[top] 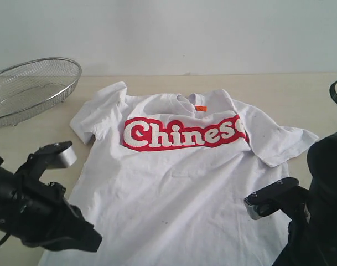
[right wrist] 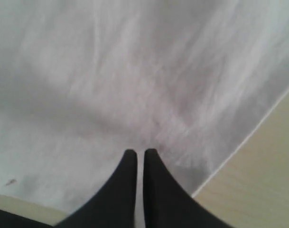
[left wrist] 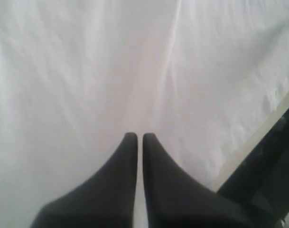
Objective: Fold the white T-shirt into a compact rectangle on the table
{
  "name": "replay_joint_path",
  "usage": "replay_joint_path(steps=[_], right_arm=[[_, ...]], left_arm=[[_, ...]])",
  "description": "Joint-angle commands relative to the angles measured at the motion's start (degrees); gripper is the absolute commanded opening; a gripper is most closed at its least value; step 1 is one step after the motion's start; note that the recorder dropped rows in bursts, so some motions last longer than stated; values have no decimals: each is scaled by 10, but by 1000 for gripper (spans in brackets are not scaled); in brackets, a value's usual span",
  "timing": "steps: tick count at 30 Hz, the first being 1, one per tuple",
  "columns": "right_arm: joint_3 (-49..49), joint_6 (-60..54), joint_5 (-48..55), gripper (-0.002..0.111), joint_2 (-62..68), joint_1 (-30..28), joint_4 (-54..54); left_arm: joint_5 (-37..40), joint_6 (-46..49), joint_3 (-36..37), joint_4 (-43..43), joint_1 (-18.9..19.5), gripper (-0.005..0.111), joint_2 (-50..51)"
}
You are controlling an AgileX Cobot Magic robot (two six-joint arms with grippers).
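Laundry laid out for folding: the white T-shirt (top: 179, 183) lies face up and spread flat in the middle of a pale beige surface (top: 306, 91). Its collar and small orange neck tag (top: 200, 108) point to the far side, and its hem lies at the near edge. Red-outlined lettering (top: 182, 134) crosses the chest. The left sleeve (top: 96, 113) and right sleeve (top: 281, 141) spread outward. A round wire-mesh basket (top: 30, 83) sits at the far left, apart from the shirt.

Two dark robot arms move at the near side, one at each lower corner of the shirt. The left fingers (left wrist: 127, 154) are pressed together, with nothing visible between them, over plain white cloth. The right fingers (right wrist: 127, 168) are likewise closed and empty, above the cloth near the shirt's right side edge.

The fabric looks light, soft and limp, with shallow wrinkles. It would likely sag, drag and bunch if lifted at one point. Pinching thin cloth off a flat surface needs the fingers opened first. Sensible holds appear to be the hem corners, or a sleeve and the shoulder beside it, taken on both sides together.
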Motion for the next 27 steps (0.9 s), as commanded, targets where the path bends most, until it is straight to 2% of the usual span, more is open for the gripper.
replay_joint_path(steps=[1,7,13,16,27], right_arm=[[11,21,8,0,0,0,-16],[41,41,-21,0,0,0,-15],[53,57,-5,0,0,0,-26],[61,72,11,0,0,0,-33],[50,117,24,0,-10,0,-38]], left_arm=[[-62,4,-32,-5,-3,5,-5],[-203,4,-98,-7,-3,5,-5],[-266,44,-193,-3,-2,5,-4],[-276,60,-213,-3,-2,5,-2],[-267,62,-216,-3,-2,5,29]])
